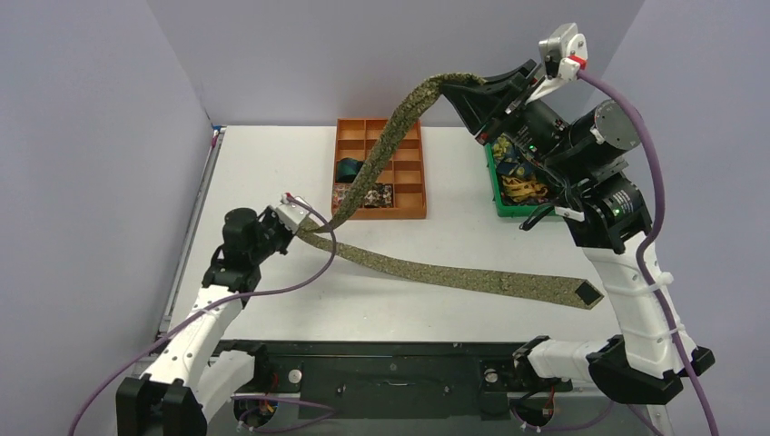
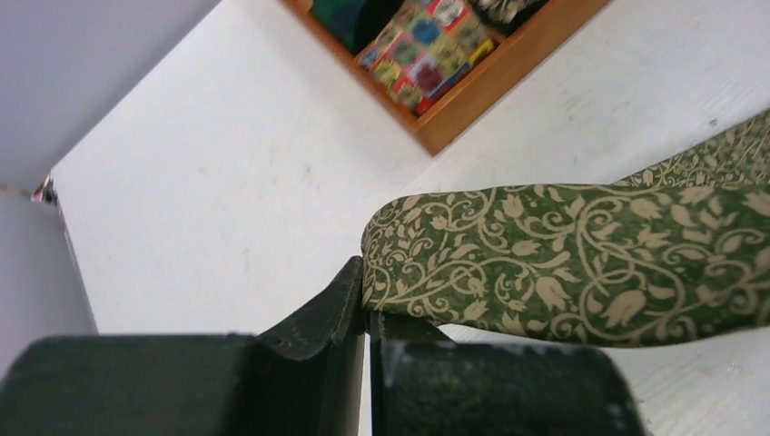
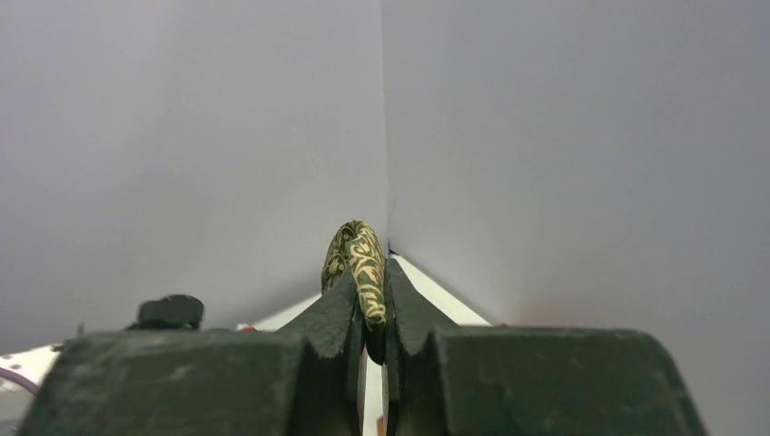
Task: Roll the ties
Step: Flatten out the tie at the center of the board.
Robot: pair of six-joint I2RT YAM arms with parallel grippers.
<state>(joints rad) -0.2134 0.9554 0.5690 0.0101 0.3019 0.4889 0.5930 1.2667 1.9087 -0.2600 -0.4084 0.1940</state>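
One olive-gold tie (image 1: 472, 280) with a leaf pattern lies as a flat strip across the table, its wide end at the right. At the left it folds back and rises steeply to the upper right. My left gripper (image 1: 300, 225) is shut on that fold; in the left wrist view the patterned tie (image 2: 563, 263) meets the closed left gripper (image 2: 366, 304) at its tips. My right gripper (image 1: 459, 84) is raised high and shut on the narrow end. In the right wrist view that tie (image 3: 363, 259) is pinched in the right gripper (image 3: 370, 304).
An orange compartment tray (image 1: 413, 211) stands at the back centre, holding a dark teal coil (image 1: 348, 168), a multicolour coil (image 1: 344, 193) and a dark flecked coil (image 1: 382, 193). A green bin (image 1: 501, 202) with more fabric sits behind my right arm. Purple cables trail from both arms.
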